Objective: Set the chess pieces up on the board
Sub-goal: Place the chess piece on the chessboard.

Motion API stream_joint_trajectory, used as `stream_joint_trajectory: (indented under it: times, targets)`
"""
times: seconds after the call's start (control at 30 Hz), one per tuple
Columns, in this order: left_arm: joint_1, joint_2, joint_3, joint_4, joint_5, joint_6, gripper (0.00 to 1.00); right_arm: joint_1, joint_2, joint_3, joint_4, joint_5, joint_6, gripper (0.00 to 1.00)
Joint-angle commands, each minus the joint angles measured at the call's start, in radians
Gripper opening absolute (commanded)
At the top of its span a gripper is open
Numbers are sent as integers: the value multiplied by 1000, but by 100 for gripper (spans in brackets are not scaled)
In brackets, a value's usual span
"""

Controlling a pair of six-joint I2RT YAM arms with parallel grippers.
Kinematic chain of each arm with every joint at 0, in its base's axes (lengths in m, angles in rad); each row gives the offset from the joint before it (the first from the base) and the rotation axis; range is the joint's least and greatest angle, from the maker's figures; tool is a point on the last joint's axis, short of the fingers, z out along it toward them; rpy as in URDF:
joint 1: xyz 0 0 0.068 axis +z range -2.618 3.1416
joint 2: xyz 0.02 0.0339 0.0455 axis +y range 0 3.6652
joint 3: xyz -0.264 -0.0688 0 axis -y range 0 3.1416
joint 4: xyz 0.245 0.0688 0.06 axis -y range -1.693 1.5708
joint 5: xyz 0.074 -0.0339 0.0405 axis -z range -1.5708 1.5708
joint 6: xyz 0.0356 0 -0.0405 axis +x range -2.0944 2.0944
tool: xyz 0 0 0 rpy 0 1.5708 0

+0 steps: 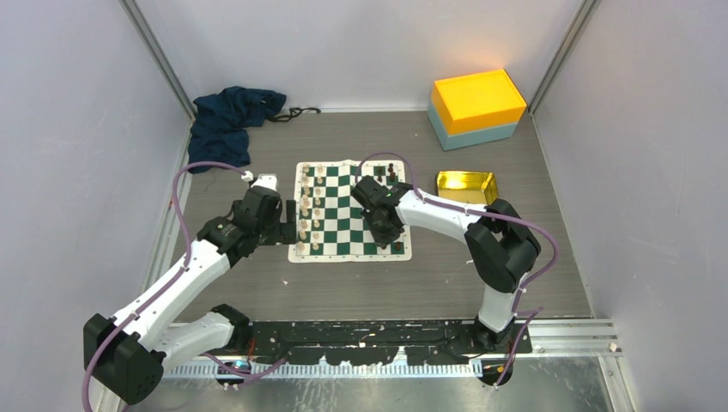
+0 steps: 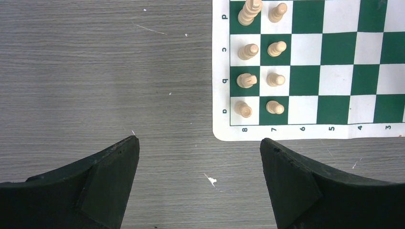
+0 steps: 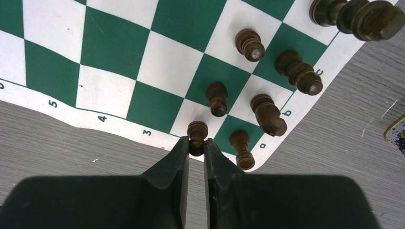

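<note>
Now my right claw (image 3: 196, 143) is clenched tight on a dark pawn (image 3: 197, 130); the pawn is low in the middle of the right wrist picture, at the edge of the board (image 3: 110, 47); I cannot tell if it touches the board. More dark pieces (image 3: 218, 98) stand just beside it, up and to the right. My left claw (image 2: 199, 143) is spread wide with nothing in it; it hangs over the grey table (image 2: 95, 71), near the board's corner. Cream pieces (image 2: 275, 79) stand in two rows at the upper right of the left wrist picture. From the top, the board lies in the middle; a gold tray (image 1: 466, 176) sits to its right.
</note>
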Motion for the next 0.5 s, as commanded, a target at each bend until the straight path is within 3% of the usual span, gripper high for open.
stream_joint_trajectory:
  times: [0.0, 0.47]
  targets:
    - [5, -2, 35, 13, 3, -7, 98, -5, -18, 4, 38, -11, 12, 1]
    - [5, -2, 29, 13, 4, -10, 97, -10, -7, -5, 35, -18, 14, 1]
